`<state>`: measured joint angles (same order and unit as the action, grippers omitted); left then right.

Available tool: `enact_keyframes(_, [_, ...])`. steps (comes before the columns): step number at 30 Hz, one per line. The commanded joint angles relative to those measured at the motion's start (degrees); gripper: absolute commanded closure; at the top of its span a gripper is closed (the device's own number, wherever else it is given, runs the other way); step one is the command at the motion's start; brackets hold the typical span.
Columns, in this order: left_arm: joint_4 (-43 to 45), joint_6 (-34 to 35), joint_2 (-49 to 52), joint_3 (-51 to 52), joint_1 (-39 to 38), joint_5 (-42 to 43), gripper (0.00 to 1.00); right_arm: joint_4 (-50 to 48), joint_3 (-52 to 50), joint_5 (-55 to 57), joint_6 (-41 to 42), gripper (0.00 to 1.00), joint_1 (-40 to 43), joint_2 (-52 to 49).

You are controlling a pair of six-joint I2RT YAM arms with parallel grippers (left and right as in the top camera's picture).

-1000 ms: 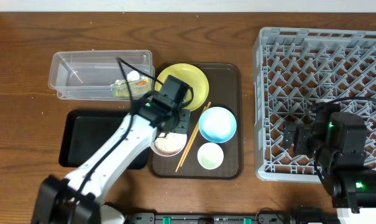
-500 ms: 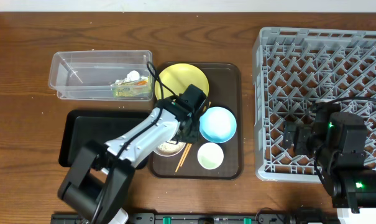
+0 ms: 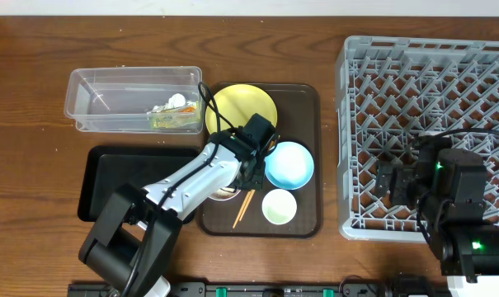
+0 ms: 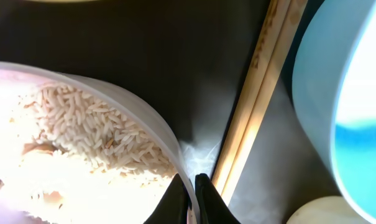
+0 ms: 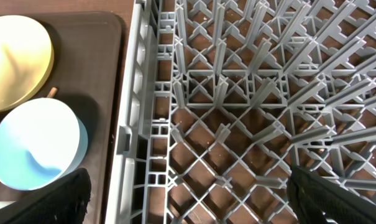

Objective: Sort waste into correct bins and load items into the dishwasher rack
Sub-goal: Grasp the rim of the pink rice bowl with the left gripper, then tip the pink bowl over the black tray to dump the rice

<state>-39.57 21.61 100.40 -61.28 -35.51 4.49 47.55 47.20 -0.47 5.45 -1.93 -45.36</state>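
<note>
Left wrist view shows me the left gripper (image 4: pixel 189 198) pinched nearly closed on the rim of the white bowl (image 4: pixel 147 118) (rice (image 4: pixel 94 134) heaped inside). The bowl sits on the brown tray (image 4: pixel 144 43), just beside the chopsticks (image 4: pixel 256 106). My right gripper (image 5: pixel 203 198) hangs spread wide, empty, over the dishwasher rack (image 5: pixel 250 112).

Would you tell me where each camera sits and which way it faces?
Overhead: fixed above the wooden table, facing straight down; both arms show, left gripper over the dark brown serving tray.
Left wrist: close over the white bowl of rice and wooden chopsticks; its fingertips pinch the rim.
Right wrist: facing down into the grey plastic lattice rack; open right gripper at the bottom corners.
Shared: the light blue bowl, in all three.
</note>
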Motion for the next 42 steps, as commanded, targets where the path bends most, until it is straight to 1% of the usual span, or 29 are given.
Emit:
enact_keyframes(1, [-2.2,0.1,-1.1,-1.5,0.0,0.7,0.94,0.1,1.0,-0.2,0.3,0.01,0.4,0.1])
enact_keyframes(8, [-5.0,-1.9,-8.4,-3.4,0.1,0.7,0.94,0.1,1.0,-0.2,0.3,0.01,0.4,0.1])
enact_keyframes(12, [-6.1,-4.5,-13.8,-3.4,1.1,0.7,0.94,0.1,1.0,-0.2,0.3,0.01,0.4,0.1])
enact_keyframes(16, [-9.2,-5.7,-18.3,-3.4,4.9,1.0,0.94,0.1,1.0,-0.2,0.3,0.01,0.4,0.1])
enact_keyframes(19, [-11.3,-9.1,-20.2,-3.4,9.4,4.2,0.94,0.1,1.0,-0.2,0.3,0.01,0.4,0.1])
enact_keyframes(21, [-12.5,-11.9,-20.7,-3.3,13.2,8.5,0.94,0.1,1.0,-0.2,0.3,0.01,0.4,0.1])
enact_keyframes(28, [-13.3,-23.1,-20.4,-0.7,29.0,29.3,0.94,0.5,1.0,-0.2,0.3,0.01,0.4,0.1])
enact_keyframes(32, [-13.4,-27.8,-19.7,1.8,37.1,38.9,0.94,0.7,1.0,-0.2,0.3,0.01,0.4,0.1])
enact_keyframes(40, [-13.6,-34.9,-17.6,6.3,49.6,55.0,0.94,0.7,1.0,-0.2,0.3,0.01,0.4,0.1])
enact_keyframes(42, [-13.5,-35.1,-16.8,7.3,52.3,58.8,0.94,0.7,1.0,-0.2,0.3,0.01,0.4,0.1])
